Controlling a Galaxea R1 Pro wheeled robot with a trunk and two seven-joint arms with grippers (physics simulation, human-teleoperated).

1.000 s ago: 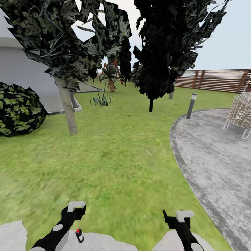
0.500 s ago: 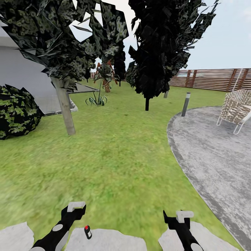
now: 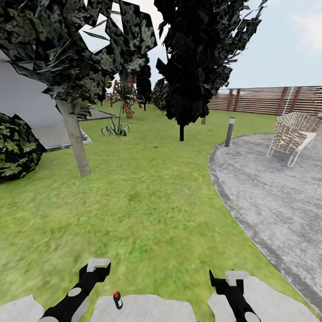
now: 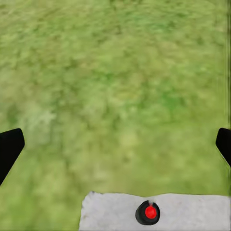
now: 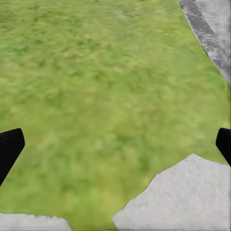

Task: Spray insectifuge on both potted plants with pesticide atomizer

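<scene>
Atomizer [image 3: 117, 300], a small dark bottle with a red cap, stands on a pale stepping stone [image 3: 147, 308] at the robot's front left, just beside the left gripper [image 3: 98, 264]; both it and the right gripper [image 3: 235, 276] hover with jaws spread, empty. Risk: a hasty reach could topple the bottle onto the lawn [image 3: 147, 201]. Potted plants are out of sight.
</scene>
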